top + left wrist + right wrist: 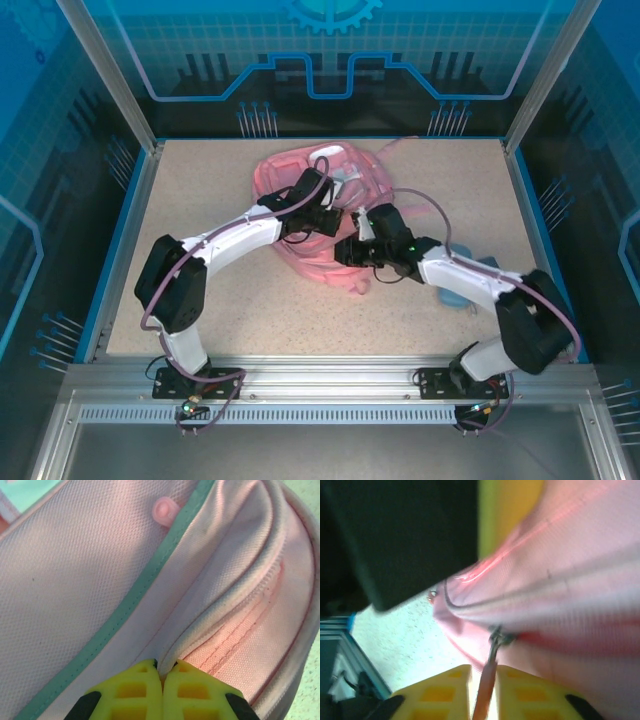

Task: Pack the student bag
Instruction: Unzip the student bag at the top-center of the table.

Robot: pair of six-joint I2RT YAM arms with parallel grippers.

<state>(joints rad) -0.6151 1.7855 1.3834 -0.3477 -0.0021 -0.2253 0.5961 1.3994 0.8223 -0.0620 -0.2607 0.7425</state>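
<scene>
The pink student bag (pixel 300 180) lies at the back middle of the table, with both arms reaching onto it. In the left wrist view its fabric (pixel 75 580) carries a teal trim stripe (pixel 145 580), a pink snap button (pixel 164 510) and a stitched zip seam (pixel 250 622). My left gripper (pixel 163 669) is shut on a piped fold of the bag's edge. My right gripper (pixel 485 690) is slightly open around the reddish zip pull (pixel 487 680), which hangs from the metal slider (pixel 497 637). From above, the left gripper (pixel 330 218) and right gripper (pixel 352 250) sit close together over the bag's front.
A light blue object (pixel 452 296) lies on the table beneath the right forearm. In the right wrist view a dark block (pixel 400 535) looms close at upper left, and speckled tabletop (pixel 405 640) shows beside the bag. Blue rails border the table (pixel 200 300).
</scene>
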